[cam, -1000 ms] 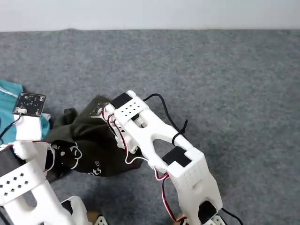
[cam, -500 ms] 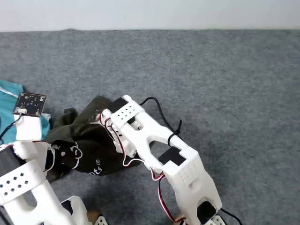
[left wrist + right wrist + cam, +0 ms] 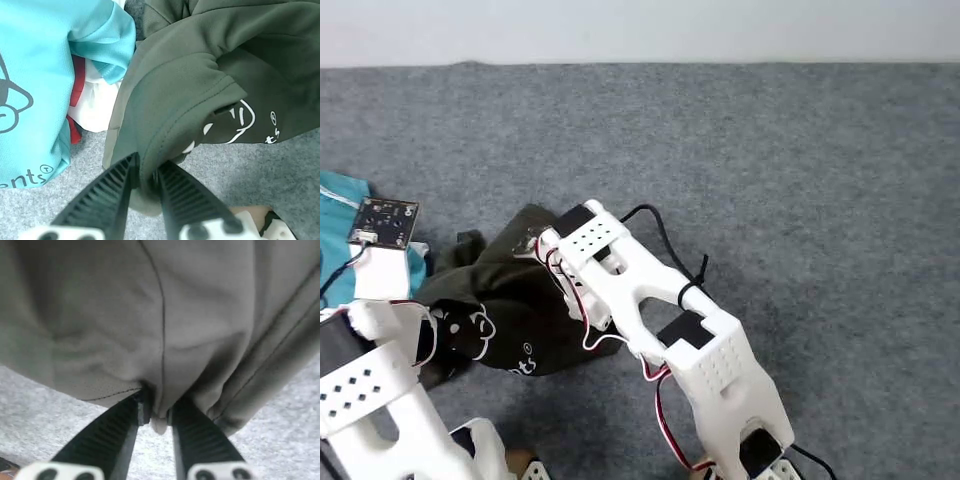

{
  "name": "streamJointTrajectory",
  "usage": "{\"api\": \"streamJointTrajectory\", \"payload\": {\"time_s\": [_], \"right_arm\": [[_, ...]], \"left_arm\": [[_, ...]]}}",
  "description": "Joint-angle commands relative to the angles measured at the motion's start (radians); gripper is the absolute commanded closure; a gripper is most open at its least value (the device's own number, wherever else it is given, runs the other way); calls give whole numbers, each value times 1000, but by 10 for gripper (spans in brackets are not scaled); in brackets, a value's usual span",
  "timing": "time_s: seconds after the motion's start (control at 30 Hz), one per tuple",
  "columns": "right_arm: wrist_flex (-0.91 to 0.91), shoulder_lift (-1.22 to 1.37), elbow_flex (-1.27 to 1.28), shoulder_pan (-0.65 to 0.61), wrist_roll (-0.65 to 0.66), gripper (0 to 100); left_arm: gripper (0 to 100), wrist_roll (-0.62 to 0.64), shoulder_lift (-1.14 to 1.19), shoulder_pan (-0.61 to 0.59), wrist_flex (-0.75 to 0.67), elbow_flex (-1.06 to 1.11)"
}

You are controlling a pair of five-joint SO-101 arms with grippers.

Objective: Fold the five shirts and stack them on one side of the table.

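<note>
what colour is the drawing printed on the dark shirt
White, on the dark olive-green shirt; clearest in the left wrist view.

Matt knit cloth for the dark shirt [image 3: 200, 75] (seams stitched), fine-meshed cloth for the teal shirt [image 3: 45, 75], rough felt-like pile over the table [image 3: 800, 150].

Left claw [image 3: 146, 162] is ribbed black; arms [image 3: 720, 375] white with black servos [image 3: 692, 332].

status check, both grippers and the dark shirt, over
Left gripper shut on dark shirt edge. Right gripper closing on the same shirt. Shirt bunched, not folded. Teal shirt close beside it.
</note>
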Motion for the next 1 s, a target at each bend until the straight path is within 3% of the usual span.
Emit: {"api": "streamJointTrajectory", "payload": {"time_s": [0.0, 0.2, 0.63, 0.97], "right_arm": [[62, -8, -95, 5, 8, 989], [183, -54, -318, 99, 9, 988], [179, -602, -333, 354, 153, 988], [177, -751, -333, 590, 190, 988]], "left_arm": [[995, -11, -18, -2, -3, -5], [995, -11, -18, -2, -2, -45], [995, -11, -18, 0, -121, -145], [995, -11, -18, -2, -123, -148]]}}
